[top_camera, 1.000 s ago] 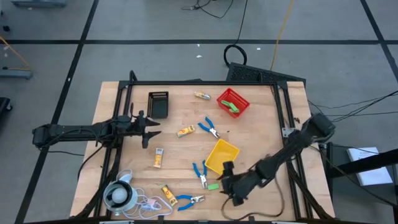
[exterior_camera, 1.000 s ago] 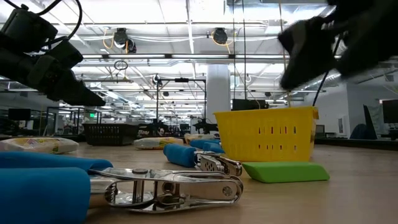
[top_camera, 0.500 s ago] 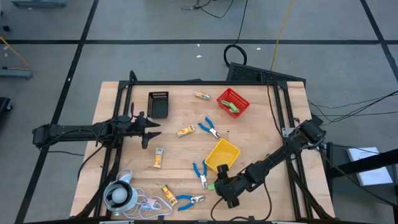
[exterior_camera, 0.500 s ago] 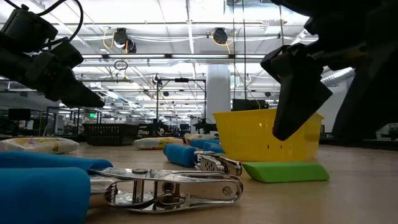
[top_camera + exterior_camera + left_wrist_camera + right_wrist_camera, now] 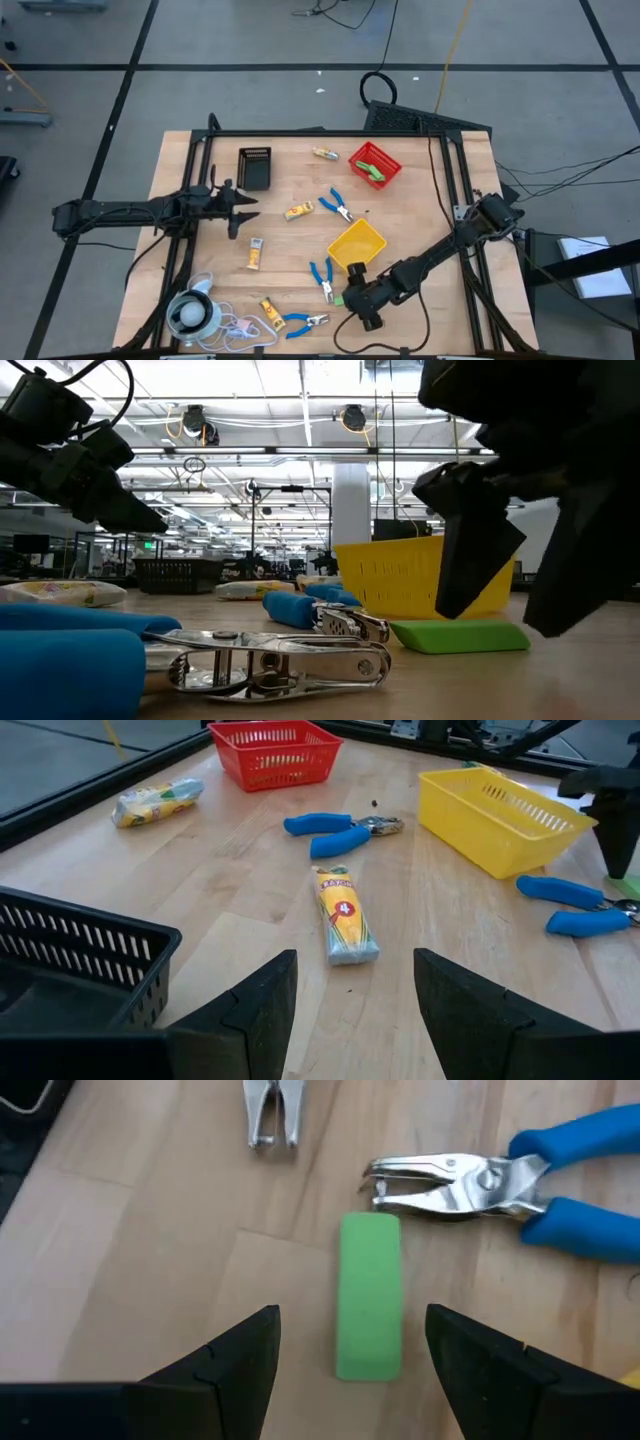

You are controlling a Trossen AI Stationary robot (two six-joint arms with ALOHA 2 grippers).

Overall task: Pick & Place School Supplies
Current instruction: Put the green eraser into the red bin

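Note:
A bright green block [image 5: 369, 1310] lies flat on the wooden table near its front edge, just short of the yellow bin [image 5: 357, 247]. My right gripper [image 5: 352, 296] hovers over the block, slanting down. It is open, with one finger on each side of the block and clear of it. In the low view its dark fingers [image 5: 470, 550] hang above the block [image 5: 460, 635]. My left gripper [image 5: 355, 995] waits open at the table's left, pointing at a yellow packet [image 5: 345, 915]. Blue-handled pliers [image 5: 480, 1180] lie just beyond the block.
More blue-handled pliers [image 5: 337, 206] [image 5: 303, 322] and yellow packets [image 5: 298, 212] [image 5: 255, 253] [image 5: 268, 310] [image 5: 324, 153] lie scattered. A red bin [image 5: 375, 164] holding a green block and a black bin [image 5: 255, 168] stand at the far side. A white round object with a cord [image 5: 188, 314] sits near left.
My right gripper has come down and moved a little toward the table's left edge, tipping further downward, until its fingers hang over the green block. It has stayed open. The block has not moved.

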